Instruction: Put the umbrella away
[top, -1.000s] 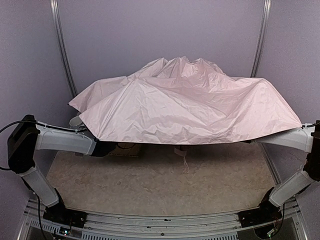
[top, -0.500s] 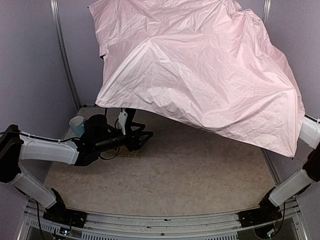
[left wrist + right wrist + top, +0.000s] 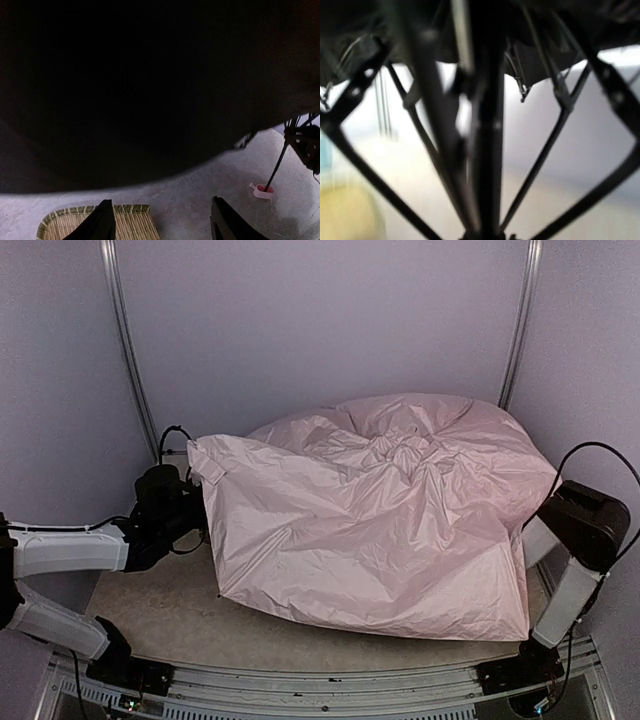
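Note:
The umbrella (image 3: 380, 510) hangs slumped over the table's middle and right, its pale pink fabric crumpled. Both grippers are hidden beneath it in the top view; only the left arm (image 3: 70, 550) and right arm (image 3: 585, 525) show. From the left wrist, my left gripper (image 3: 161, 200) stands open and empty under the black lining (image 3: 150, 85). The thin shaft (image 3: 277, 167) and small pink handle (image 3: 263, 190) are at its right, apart from it. From the right wrist, the blurred shaft (image 3: 487, 150) and ribs (image 3: 555, 135) rise from the bottom middle, where my unseen jaws hold it.
A woven bamboo tray (image 3: 95, 222) lies on the table just under the left finger (image 3: 102, 220). Metal rails (image 3: 125, 340) stand at the back left and back right (image 3: 520, 320). Bare tabletop (image 3: 160, 610) shows at the near left.
The canopy, first spread wide, swung high and then came down crumpled, still held above the table. My left gripper opened, let go and drew back left. The right arm folded up by the right edge.

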### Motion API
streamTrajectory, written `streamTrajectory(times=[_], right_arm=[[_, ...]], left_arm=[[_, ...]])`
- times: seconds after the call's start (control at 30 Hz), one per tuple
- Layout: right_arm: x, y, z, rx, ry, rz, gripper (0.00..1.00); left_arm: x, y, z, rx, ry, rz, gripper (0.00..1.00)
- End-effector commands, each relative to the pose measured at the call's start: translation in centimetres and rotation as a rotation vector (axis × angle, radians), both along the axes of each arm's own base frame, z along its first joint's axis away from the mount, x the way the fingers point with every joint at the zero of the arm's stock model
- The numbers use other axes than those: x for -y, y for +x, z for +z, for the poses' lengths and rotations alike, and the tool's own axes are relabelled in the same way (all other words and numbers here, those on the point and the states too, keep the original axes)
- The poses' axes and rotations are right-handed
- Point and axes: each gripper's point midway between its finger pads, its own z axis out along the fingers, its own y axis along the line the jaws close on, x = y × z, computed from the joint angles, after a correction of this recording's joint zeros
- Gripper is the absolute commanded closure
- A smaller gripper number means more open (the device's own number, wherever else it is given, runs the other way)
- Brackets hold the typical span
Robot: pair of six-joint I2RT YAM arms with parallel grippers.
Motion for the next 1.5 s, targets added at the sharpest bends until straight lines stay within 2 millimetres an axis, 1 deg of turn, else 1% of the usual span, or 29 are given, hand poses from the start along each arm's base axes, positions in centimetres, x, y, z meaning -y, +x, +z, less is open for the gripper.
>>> streamTrajectory(times=[0.0, 0.1, 0.23, 0.3, 0.43, 0.47, 0.5, 0.53, 0.57, 0.6, 0.67, 0.7, 0.73, 0.8, 0.87, 0.93, 0.97, 1.0, 1.03, 1.07, 1.13, 1.17, 1.23, 1.27, 1.33, 1.37, 1.4, 1.43, 1.47], right_arm=[[1.9, -2.5, -0.7, 0.053, 0.118, 0.012, 1.0], [1.8, -2.3, -3.5, -0.011, 0.065, 0.006, 1.0], [1.8, -2.3, -5.5, -0.063, 0.047, 0.003, 1.0], [1.7, -2.3, -7.1, -0.099, 0.01, 0.005, 1.0], [2.1, -3.2, -9.2, -0.151, -0.015, 0.007, 1.0], [2.2, -3.5, -9.5, -0.16, -0.025, 0.007, 1.0], [2.3, -3.6, -9.4, -0.156, -0.029, 0.004, 1.0], [2.4, -3.7, -8.8, -0.141, -0.024, 0.004, 1.0], [2.4, -3.8, -7.8, -0.11, -0.016, 0.004, 1.0], [2.4, -3.9, -5.9, -0.057, 0.0, 0.006, 1.0], [2.3, -3.7, -1.6, 0.061, 0.032, -0.003, 1.0], [2.3, -3.4, 0.9, 0.119, 0.045, -0.01, 1.0], [2.0, -3.1, 3.2, 0.167, 0.041, -0.007, 1.0], [1.4, -2.9, 7.8, 0.249, 0.015, 0.022, 1.0], [1.8, -2.4, 11.3, 0.306, -0.011, 0.026, 1.0], [3.0, -1.9, 14.0, 0.345, -0.023, 0.025, 1.0], [4.0, -1.5, 15.4, 0.361, -0.02, 0.019, 1.0], [5.0, -1.2, 16.4, 0.366, -0.019, 0.021, 1.0], [6.7, -0.6, 17.4, 0.369, -0.016, -0.002, 1.0], [7.6, -0.6, 18.5, 0.381, -0.02, -0.001, 1.0], [8.2, -0.7, 20.2, 0.407, -0.07, 0.004, 1.0], [8.0, -0.7, 20.6, 0.417, -0.121, 0.003, 1.0], [7.2, -0.8, 20.6, 0.418, -0.217, 0.034, 1.0], [6.7, -0.9, 20.3, 0.407, -0.251, 0.061, 1.0], [5.8, -1.5, 19.6, 0.379, -0.284, 0.135, 1.0], [5.5, -1.8, 19.5, 0.364, -0.276, 0.168, 1.0], [5.0, -2.2, 19.4, 0.35, -0.261, 0.203, 1.0], [4.5, -2.6, 19.4, 0.342, -0.246, 0.233, 1.0], [3.9, -3.0, 19.4, 0.338, -0.237, 0.254, 1.0]], left_arm=[[-0.2, 0.3, 0.4, 0.009, 0.01, 0.01, 0.37], [0.3, 0.3, 0.6, 0.011, 0.008, -0.011, 0.37], [0.8, 0.3, 0.7, 0.011, 0.006, -0.028, 0.37], [1.0, 0.1, 0.7, 0.013, 0.009, -0.037, 0.37], [1.5, -0.6, 0.7, 0.027, 0.027, -0.057, 0.37], [1.6, -0.8, 0.9, 0.035, 0.03, -0.066, 0.37], [1.8, -1.1, 1.1, 0.044, 0.034, -0.079, 0.37], [2.2, -1.4, 1.4, 0.056, 0.039, -0.099, 0.37], [2.7, -1.9, 1.8, 0.071, 0.046, -0.12, 0.37], [3.2, -2.4, 2.2, 0.086, 0.055, -0.147, 0.37], [5.1, -4.0, 2.9, 0.112, 0.091, -0.25, 0.38], [6.2, -5.1, 3.0, 0.117, 0.119, -0.324, 0.38], [7.5, -6.7, 3.1, 0.127, 0.159, -0.425, 0.38], [9.0, -9.1, 2.4, 0.099, 0.233, -0.567, 0.38], [9.4, -11.0, 2.4, 0.09, 0.272, -0.665, 0.37], [9.0, -12.5, 2.0, 0.084, 0.304, -0.735, 0.36], [8.7, -13.1, 1.8, 0.087, 0.317, -0.758, 0.35], [8.4, -13.6, 1.4, 0.094, 0.33, -0.77, 0.33], [8.0, -13.9, 1.0, 0.099, 0.343, -0.774, 0.32], [7.6, -14.1, 0.6, 0.108, 0.356, -0.776, 0.31], [6.8, -14.3, 0.1, 0.122, 0.373, -0.763, 0.31], [6.4, -14.2, 0.2, 0.132, 0.376, -0.749, 0.3], [5.6, -13.7, 1.5, 0.177, 0.358, -0.71, 0.3], [5.1, -13.4, 2.7, 0.211, 0.333, -0.686, 0.3], [4.1, -14.0, 6.7, 0.311, 0.209, -0.696, 0.3], [3.6, -14.4, 8.4, 0.359, 0.137, -0.695, 0.28], [3.1, -14.8, 11.3, 0.473, 0.049, -0.675, 0.24], [2.8, -15.2, 12.3, 0.524, -0.009, -0.664, 0.21], [2.9, -15.1, 12.9, 0.543, -0.051, -0.654, 0.18]])
